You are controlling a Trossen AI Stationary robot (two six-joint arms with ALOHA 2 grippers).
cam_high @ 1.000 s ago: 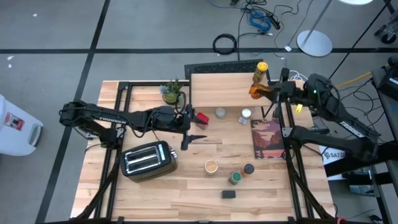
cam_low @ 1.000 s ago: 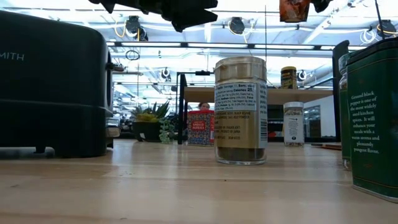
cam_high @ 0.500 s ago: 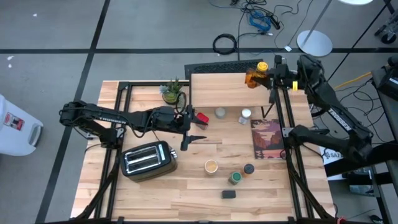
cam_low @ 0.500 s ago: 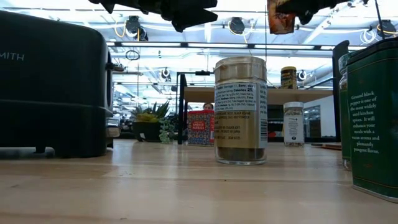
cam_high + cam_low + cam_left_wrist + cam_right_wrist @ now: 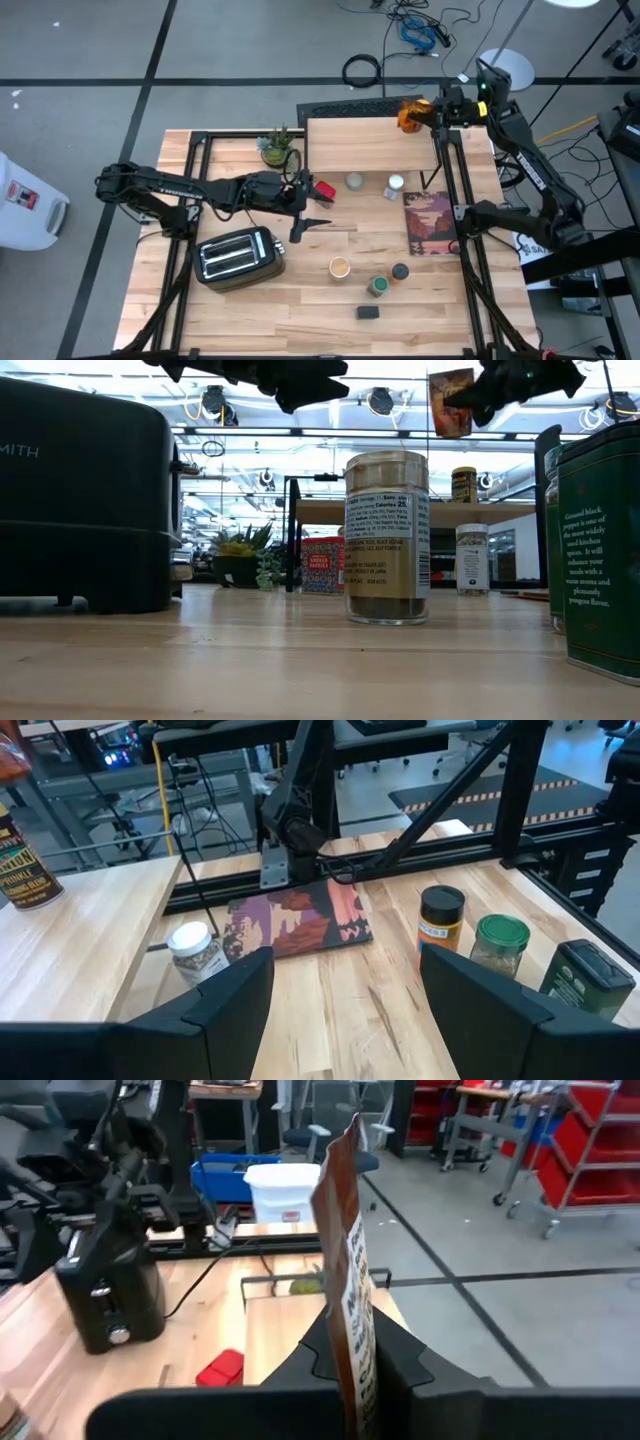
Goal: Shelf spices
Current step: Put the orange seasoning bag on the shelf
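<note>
Bench (image 5: 300, 300): pale wood planks, rectangular, black metal frame along both sides.

Shelf (image 5: 365, 145): rectangular light wood top on thin black legs, at the far side of bench. One yellow-lidded jar (image 5: 463, 484) standing on it near the right end, brown label with yellow lettering.

Right hand (image 5: 432, 110): raised above the shelf's far right corner, fingers pressed together on an orange-brown pouch (image 5: 408, 113). Pouch flat, glossy, thin, seen edge-on from the wrist, printed white label on one face.

Left hand (image 5: 305, 207): over mid-bench, just in front of the shelf's left end, fingers spread, nothing between them.

Spices on the bench, counted:
- 1 red tin (image 5: 323, 190), boxy, beside the left hand, near the shelf's left front leg.
- 1 jar with grey lid (image 5: 354, 182), just in front of the shelf.
- 1 clear jar with white lid (image 5: 395, 184), speckled contents, beside the grey-lidded one.
- 1 tan-lidded glass jar (image 5: 340, 267), cylindrical, white printed label.
- 1 green-lidded jar (image 5: 378, 286), round.
- 1 black-lidded bottle (image 5: 400, 271), orange label.
- 1 dark green tin (image 5: 368, 312), rectangular, nearest the front edge.

Other items: 1 toaster (image 5: 239, 257), metal, two slots; 1 potted plant (image 5: 276, 147), left of the shelf; 1 flat printed board (image 5: 431, 223), reddish landscape design, lying right of centre.
</note>
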